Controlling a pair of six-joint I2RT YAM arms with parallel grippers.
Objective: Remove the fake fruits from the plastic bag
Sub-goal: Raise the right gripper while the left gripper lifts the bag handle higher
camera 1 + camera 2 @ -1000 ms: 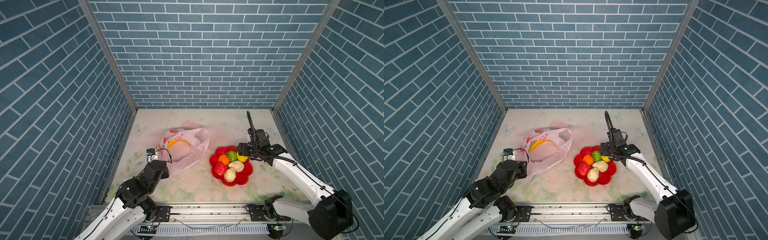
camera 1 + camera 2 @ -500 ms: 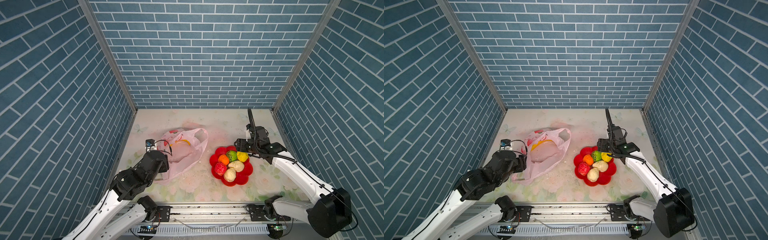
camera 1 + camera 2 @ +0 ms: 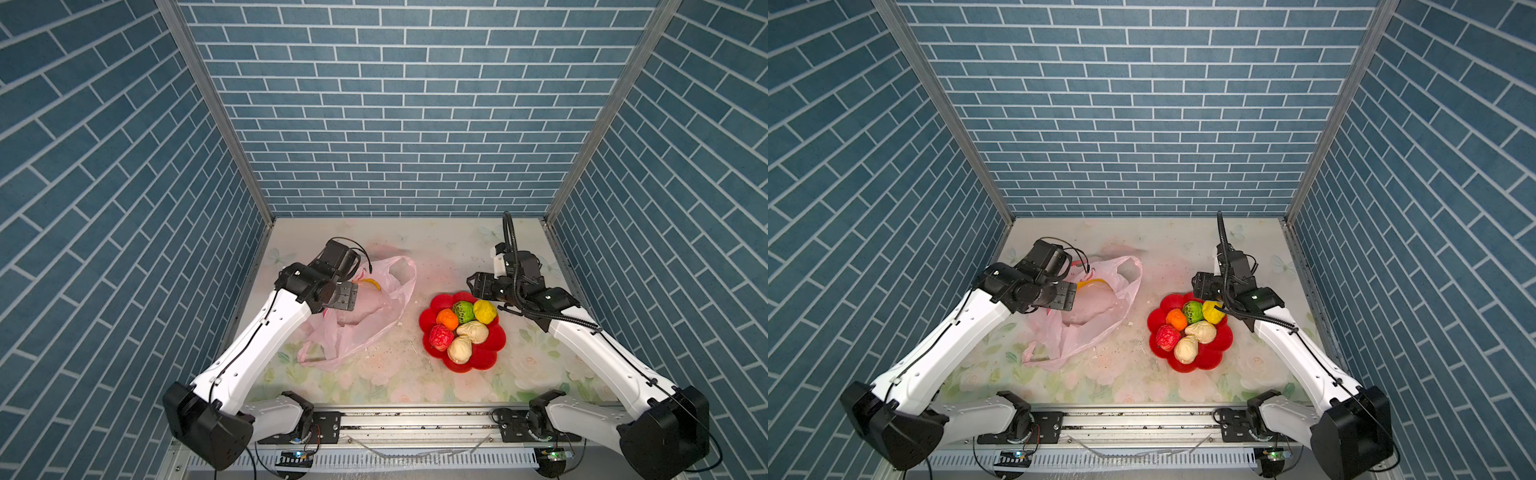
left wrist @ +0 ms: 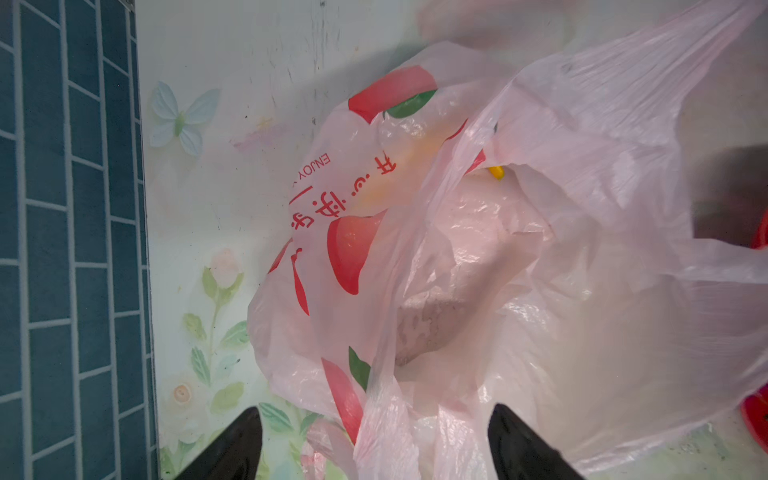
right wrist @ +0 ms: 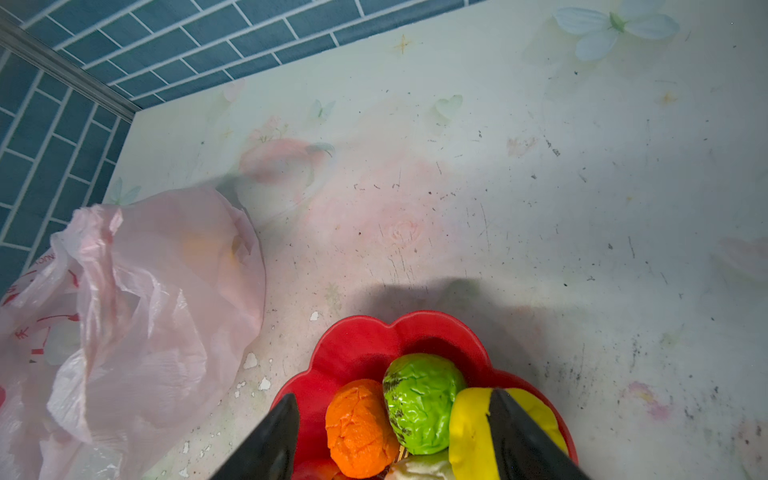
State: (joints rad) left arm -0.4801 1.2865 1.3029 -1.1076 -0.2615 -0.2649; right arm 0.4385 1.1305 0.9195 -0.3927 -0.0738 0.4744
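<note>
Black-fingered left gripper (image 4: pixel 374 415): I held it well above the left part of the plastic bag (image 3: pixel 368 322). Its jaws stood wide apart and clamped nothing, and a fold of bag film lay loose below the gap.
Plastic bag: pale pink, crinkled, with red print. It lay on the floral table (image 3: pixel 415 249), left of centre, with its mouth gaping upward and one loop handle trailing toward the front edge.
Banana (image 3: pixel 371 283): it was inside the bag at the mouth, a yellow curve in both top views. In my left wrist view only its tip showed clear of the film.
Red dish (image 3: pixel 490 362): flower-shaped, it sat on the table to the right of the bag and apart from it.
Back row in the dish: orange fruit (image 3: pixel 447 318), green fruit (image 3: pixel 463 311) and yellow fruit (image 3: pixel 484 311) sat side by side.
Front of the dish: the wrinkled red fruit (image 3: pixel 441 336) lay beside two cream fruits (image 3: pixel 473 331), which touched each other.
Right gripper (image 5: pixel 394 397): I had it above the dish's back rim with its jaws spread and nothing held. In my right wrist view the orange fruit and green fruit sat below the gap, and one finger crossed in front of the yellow fruit.
</note>
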